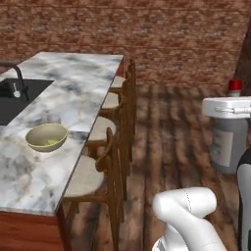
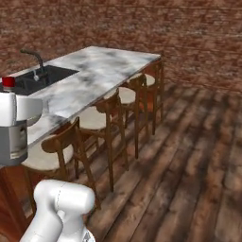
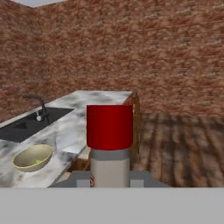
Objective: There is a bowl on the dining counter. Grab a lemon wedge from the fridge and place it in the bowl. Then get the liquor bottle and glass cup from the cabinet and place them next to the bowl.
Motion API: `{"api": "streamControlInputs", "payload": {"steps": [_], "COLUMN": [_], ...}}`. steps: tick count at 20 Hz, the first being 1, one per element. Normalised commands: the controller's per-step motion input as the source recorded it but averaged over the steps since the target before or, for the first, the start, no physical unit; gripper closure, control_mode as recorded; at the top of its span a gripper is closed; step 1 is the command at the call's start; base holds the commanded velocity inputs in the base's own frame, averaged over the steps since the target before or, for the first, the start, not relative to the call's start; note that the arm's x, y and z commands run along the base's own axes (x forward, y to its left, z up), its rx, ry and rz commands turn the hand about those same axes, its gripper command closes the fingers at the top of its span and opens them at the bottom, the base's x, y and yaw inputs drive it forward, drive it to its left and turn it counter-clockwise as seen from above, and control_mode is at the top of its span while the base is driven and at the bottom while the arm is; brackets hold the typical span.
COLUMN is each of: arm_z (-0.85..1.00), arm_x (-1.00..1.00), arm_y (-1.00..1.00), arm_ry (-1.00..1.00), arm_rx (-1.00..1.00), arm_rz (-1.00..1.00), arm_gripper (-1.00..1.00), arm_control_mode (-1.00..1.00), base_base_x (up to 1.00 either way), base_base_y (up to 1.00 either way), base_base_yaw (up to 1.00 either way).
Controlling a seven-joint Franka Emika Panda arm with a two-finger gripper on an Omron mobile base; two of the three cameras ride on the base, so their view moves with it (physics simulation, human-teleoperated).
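We note the liquor bottle (image 1: 229,142) clamped upright in the fingers (image 3: 110,178), held above the floor, well apart from the bowl (image 1: 46,137) on the counter (image 1: 73,83).

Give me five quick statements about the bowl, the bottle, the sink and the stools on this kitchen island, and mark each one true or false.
1. The bowl on the marble counter holds a lemon wedge. True.
2. The gripper is shut on the liquor bottle, which has a red cap. True.
3. The liquor bottle stands on the counter beside the bowl. False: it is held up off the counter, over the floor side.
4. The sink sits right of the bowl in the left base view. False: it is left and farther back.
5. Wooden stools line the counter's edge. True.
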Motion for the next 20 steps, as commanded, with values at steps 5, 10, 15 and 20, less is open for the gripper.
{"api": "streamControlInputs", "payload": {"steps": [5, 10, 15, 20], "arm_z": [0.0, 0.0, 0.0, 0.0], "arm_x": [0.0, 0.0, 0.0, 0.0], "arm_y": [0.0, 0.0, 0.0, 0.0], "arm_ry": [0.0, 0.0, 0.0, 0.0], "arm_rx": [0.0, 0.0, 0.0, 0.0], "arm_rz": [0.0, 0.0, 0.0, 0.0], "arm_gripper": [1.0, 1.0, 1.0, 1.0], "arm_control_mode": [1.0, 1.0, 1.0, 1.0], "base_base_x": [0.58, 0.45, 0.34, 0.3], "base_base_y": [-0.69, -0.75, -0.74, -0.71], "base_base_yaw": [0.56, 0.56, 0.57, 0.58]}}
